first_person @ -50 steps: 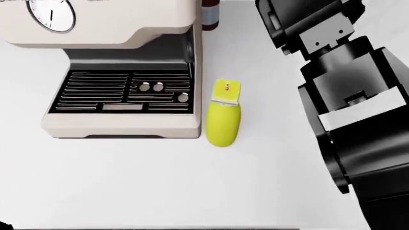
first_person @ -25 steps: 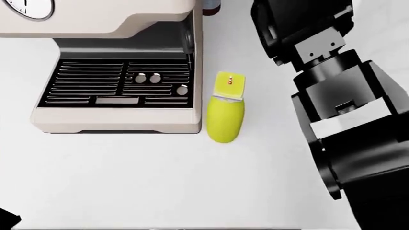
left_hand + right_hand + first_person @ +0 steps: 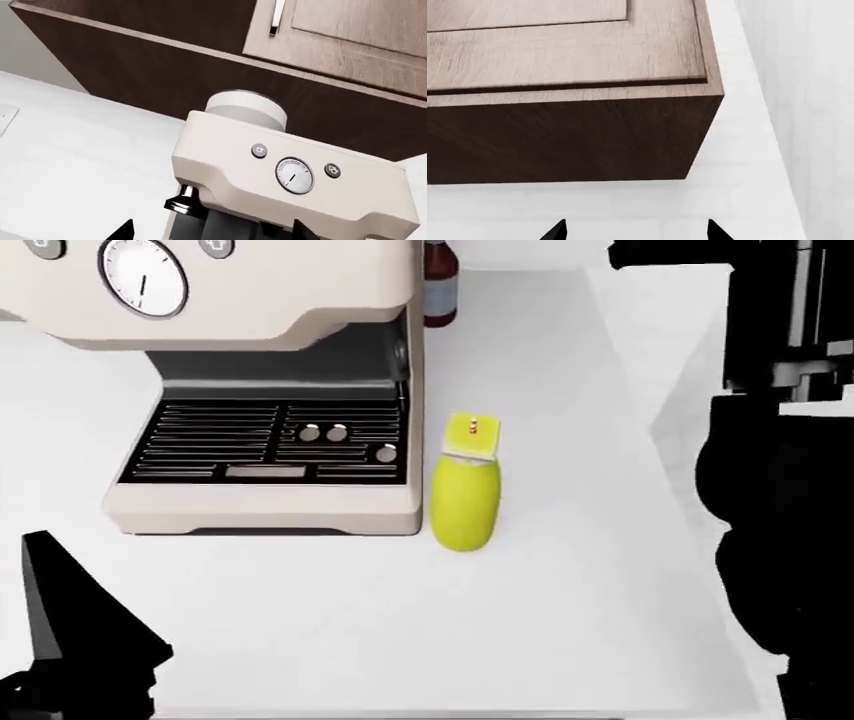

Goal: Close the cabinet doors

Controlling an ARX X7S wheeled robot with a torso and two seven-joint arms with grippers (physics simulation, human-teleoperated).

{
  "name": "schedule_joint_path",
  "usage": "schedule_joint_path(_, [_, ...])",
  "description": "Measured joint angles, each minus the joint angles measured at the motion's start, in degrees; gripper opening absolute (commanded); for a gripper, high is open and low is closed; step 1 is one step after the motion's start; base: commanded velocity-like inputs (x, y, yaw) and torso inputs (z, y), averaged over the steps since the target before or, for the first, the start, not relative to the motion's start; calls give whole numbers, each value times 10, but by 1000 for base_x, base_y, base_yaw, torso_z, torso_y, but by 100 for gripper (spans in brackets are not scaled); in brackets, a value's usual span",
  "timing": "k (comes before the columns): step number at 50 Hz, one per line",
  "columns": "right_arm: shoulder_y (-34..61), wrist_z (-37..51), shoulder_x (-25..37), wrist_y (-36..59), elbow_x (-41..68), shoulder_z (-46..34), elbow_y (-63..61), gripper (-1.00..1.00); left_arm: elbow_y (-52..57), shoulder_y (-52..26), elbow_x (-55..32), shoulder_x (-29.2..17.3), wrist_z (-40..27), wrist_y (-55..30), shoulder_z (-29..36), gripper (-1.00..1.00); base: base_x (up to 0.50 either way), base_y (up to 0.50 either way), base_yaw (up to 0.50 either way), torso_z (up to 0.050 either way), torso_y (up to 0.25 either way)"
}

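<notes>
A white counter point(image 3: 334, 640) runs under even, flat light, carrying a cream espresso machine point(image 3: 254, 370) with a round gauge point(image 3: 143, 275) on its front. A yellow-green bottle point(image 3: 466, 495) stands just beside the machine's drip tray point(image 3: 267, 445), and a dark bottle point(image 3: 439, 285) stands behind it. Pale walls point(image 3: 807, 75) meet the counter at the right.

Espresso machine point(image 3: 260, 390) blocks counter point(image 3: 400, 630) at rear left. Yellow bottle point(image 3: 467, 495) stands just beside machine's right side; dark bottle point(image 3: 439, 285) behind machine. Counter in front of machine open. Cabinet point(image 3: 200, 55) overhangs machine.
</notes>
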Motion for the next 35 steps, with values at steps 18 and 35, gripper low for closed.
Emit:
schedule_joint_path(18, [-191, 125, 126, 49, -18, 62, -272, 100, -9, -28, -20, -6, 22, 3, 38, 100, 0, 0, 0, -18, 250])
schedule_joint_path(35, [-215, 138, 139, 70, -70, 39, -313, 100, -6, -29, -30, -6, 18, 8, 37, 100, 0, 188, 0, -16, 225])
